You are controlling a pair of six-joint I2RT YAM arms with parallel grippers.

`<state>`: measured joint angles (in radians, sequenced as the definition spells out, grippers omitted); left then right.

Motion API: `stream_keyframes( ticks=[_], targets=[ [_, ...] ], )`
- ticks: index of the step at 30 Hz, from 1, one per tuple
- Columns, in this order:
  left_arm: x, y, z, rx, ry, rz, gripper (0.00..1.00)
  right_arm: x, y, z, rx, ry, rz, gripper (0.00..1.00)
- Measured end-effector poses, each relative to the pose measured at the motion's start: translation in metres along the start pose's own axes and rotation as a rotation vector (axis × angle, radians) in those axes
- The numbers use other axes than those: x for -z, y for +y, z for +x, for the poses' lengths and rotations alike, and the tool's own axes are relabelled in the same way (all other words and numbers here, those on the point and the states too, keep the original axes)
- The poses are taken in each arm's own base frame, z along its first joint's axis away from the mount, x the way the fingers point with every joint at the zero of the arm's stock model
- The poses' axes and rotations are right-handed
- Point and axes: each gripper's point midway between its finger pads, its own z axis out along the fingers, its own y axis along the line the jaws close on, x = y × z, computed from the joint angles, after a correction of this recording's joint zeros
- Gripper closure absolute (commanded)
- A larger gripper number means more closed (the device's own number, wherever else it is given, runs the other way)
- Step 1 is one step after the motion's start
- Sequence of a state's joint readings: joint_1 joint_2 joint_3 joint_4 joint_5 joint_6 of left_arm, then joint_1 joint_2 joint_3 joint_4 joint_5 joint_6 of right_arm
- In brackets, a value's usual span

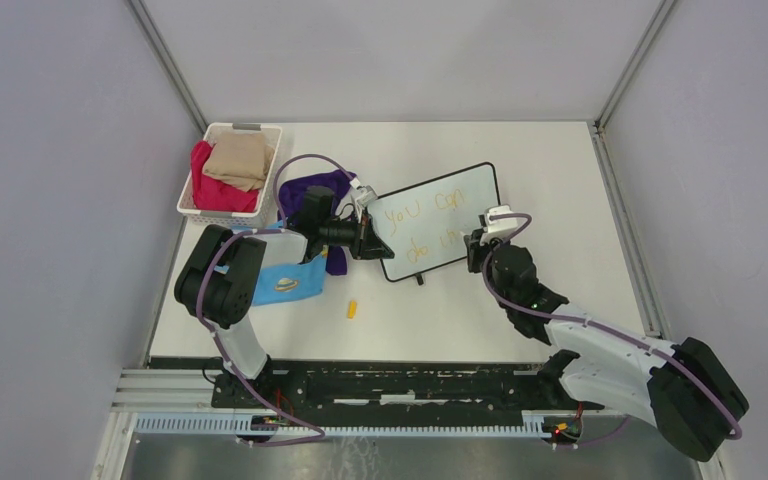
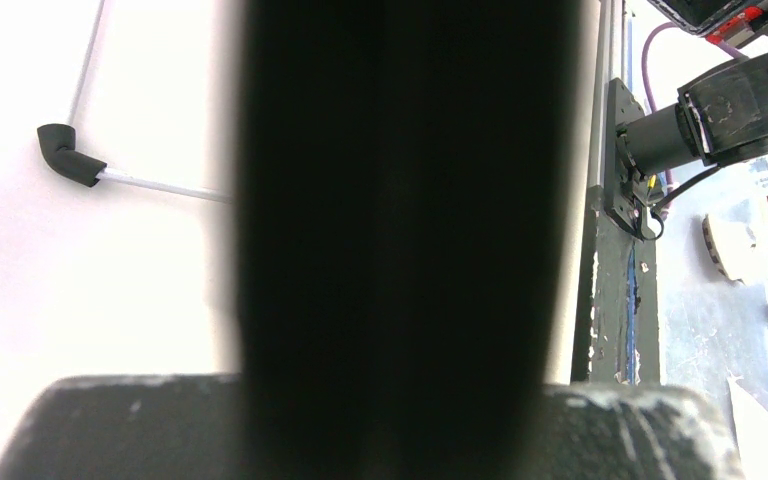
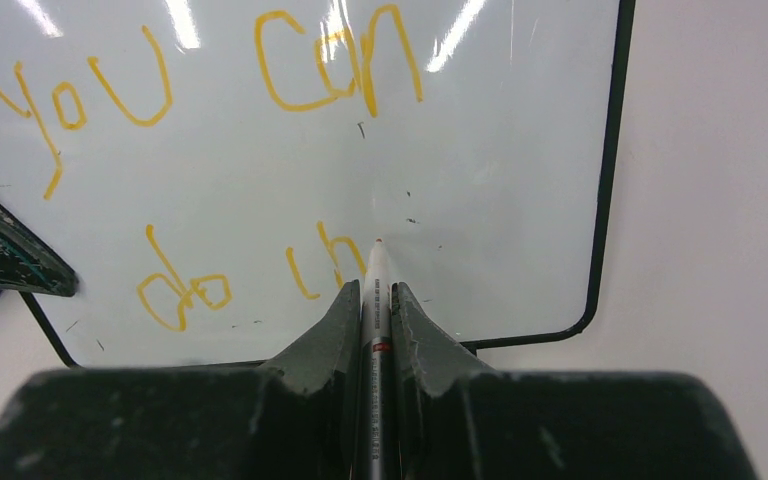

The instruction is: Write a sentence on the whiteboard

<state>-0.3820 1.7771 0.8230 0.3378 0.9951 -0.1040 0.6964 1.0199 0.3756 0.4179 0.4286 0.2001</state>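
Observation:
The whiteboard [image 1: 460,200] lies tilted on the table's middle. On it the sentence [image 1: 425,225] in yellow-orange reads "you can" above "do th" [image 3: 290,70]. My right gripper [image 1: 482,245] is shut on a white marker [image 3: 376,300], whose tip touches the board [image 3: 500,200] just right of the "h". My left gripper [image 1: 368,240] is shut on the whiteboard's left edge; one of its dark fingers [image 3: 0,250] shows over that edge in the right wrist view. A wide black blur [image 2: 405,240] fills the middle of the left wrist view and hides those jaws.
A white basket [image 1: 245,128] of folded clothes stands at the back left. A purple cloth [image 1: 315,188] and a blue cloth [image 1: 285,285] lie by the left arm. A small yellow cap [image 1: 353,309] rests in front of the board. The mounting rail [image 1: 390,385] runs along the near edge.

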Motion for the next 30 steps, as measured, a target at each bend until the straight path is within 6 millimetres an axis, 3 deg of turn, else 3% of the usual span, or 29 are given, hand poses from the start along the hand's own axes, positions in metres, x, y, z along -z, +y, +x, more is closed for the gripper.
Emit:
stream_keyframes(
  ticks=[9,30],
  targets=[
    [0.0,0.0,0.0,0.0,0.0,0.0,0.98,-0.005,-0.004,0.01,0.011,0.03,0.016,1.0],
    [-0.001,0.0,0.0,-0.001,0.001,-0.001,0.98,-0.006,-0.005,0.011,-0.001,0.026,0.02,1.0]
  ],
)
